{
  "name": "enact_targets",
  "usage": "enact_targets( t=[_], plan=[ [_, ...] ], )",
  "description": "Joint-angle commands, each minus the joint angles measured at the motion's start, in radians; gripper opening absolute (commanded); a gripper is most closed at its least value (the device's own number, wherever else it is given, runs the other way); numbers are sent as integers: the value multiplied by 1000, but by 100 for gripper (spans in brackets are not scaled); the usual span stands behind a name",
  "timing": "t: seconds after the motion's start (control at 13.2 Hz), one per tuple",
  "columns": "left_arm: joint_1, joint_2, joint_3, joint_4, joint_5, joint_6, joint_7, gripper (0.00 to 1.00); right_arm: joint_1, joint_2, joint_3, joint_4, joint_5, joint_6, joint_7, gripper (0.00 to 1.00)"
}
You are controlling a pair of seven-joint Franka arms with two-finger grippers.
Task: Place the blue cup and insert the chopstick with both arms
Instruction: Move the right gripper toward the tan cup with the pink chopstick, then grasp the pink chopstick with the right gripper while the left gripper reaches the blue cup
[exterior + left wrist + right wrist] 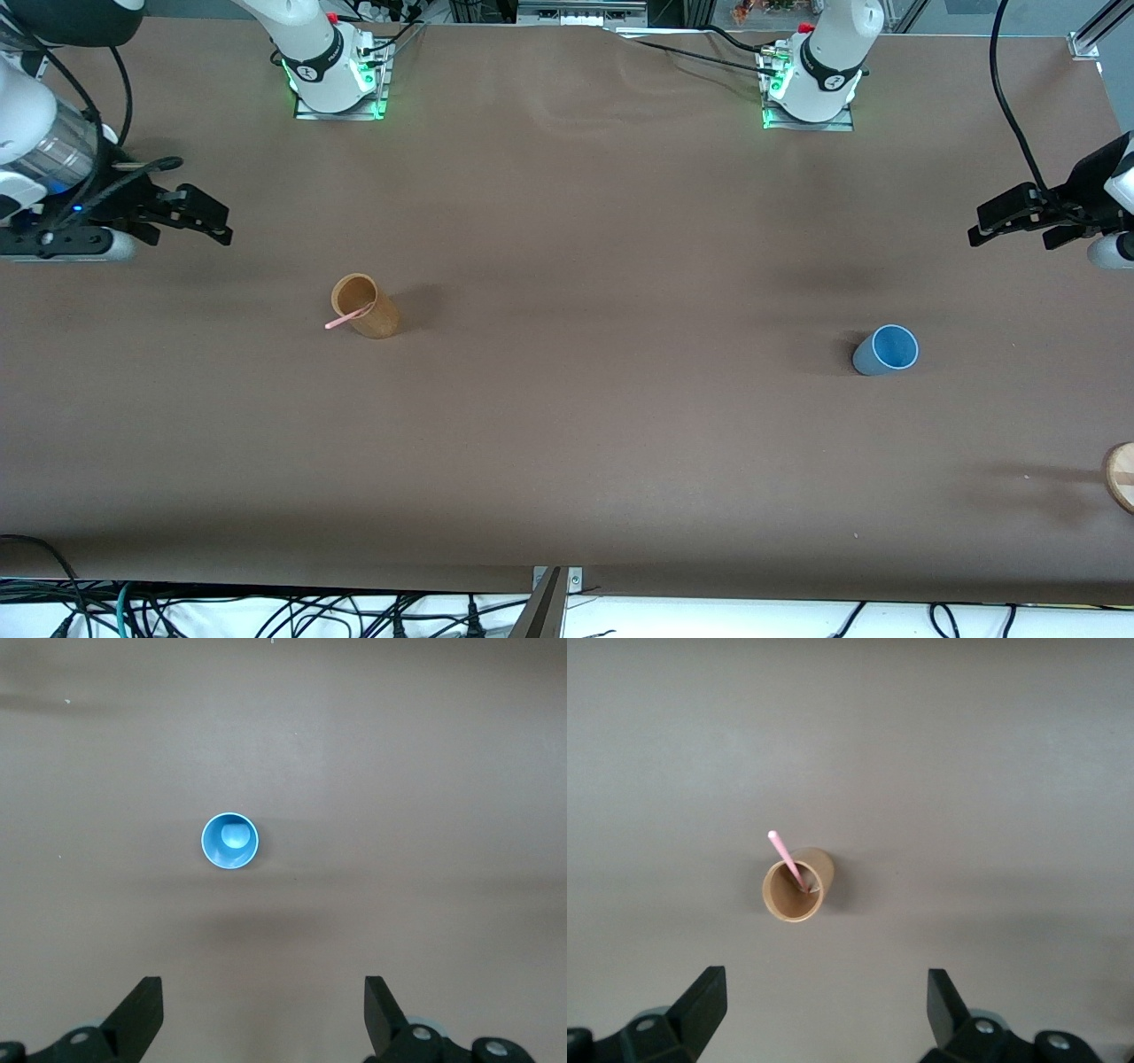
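Note:
The blue cup point(886, 350) stands upright toward the left arm's end of the table; it also shows in the left wrist view point(230, 841), open side up and empty. The pale-pink chopstick point(347, 317) leans inside a tan-brown cup point(365, 306) toward the right arm's end, its tip sticking out over the rim; both show in the right wrist view, the chopstick point(787, 859) in the brown cup point(797, 886). My left gripper point(988, 226) point(263, 988) is open and empty, up over the table's end. My right gripper point(213, 221) point(824, 983) is open and empty, up over the other end.
A round wooden disc point(1121, 474) lies at the table's edge at the left arm's end, nearer to the front camera than the blue cup. The table point(602, 416) is covered in brown cloth. Cables hang below its front edge.

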Motion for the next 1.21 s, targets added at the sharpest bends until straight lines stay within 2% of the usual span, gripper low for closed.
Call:
enact_targets(
  t=[0.0,0.38,0.61,0.83,1.14],
  plan=[
    [3,-1,-3,2,-1,4,20,100,-4,-19,12,-16,14,-7,-11,100],
    [-4,1,-3,2,-1,4,20,100,1,8,12,-18,17,19,21,100],
    [-4,1,-3,2,-3,2,20,100,2,59,16,-35,18,97,18,100],
    [2,4,-3,2,-9,2,29,100,10,71,33,-169,18,300,24,100],
    [-3,28,-2,2,-9,4,20,100,16,143,78,-246,18,433,35,100]
  ],
)
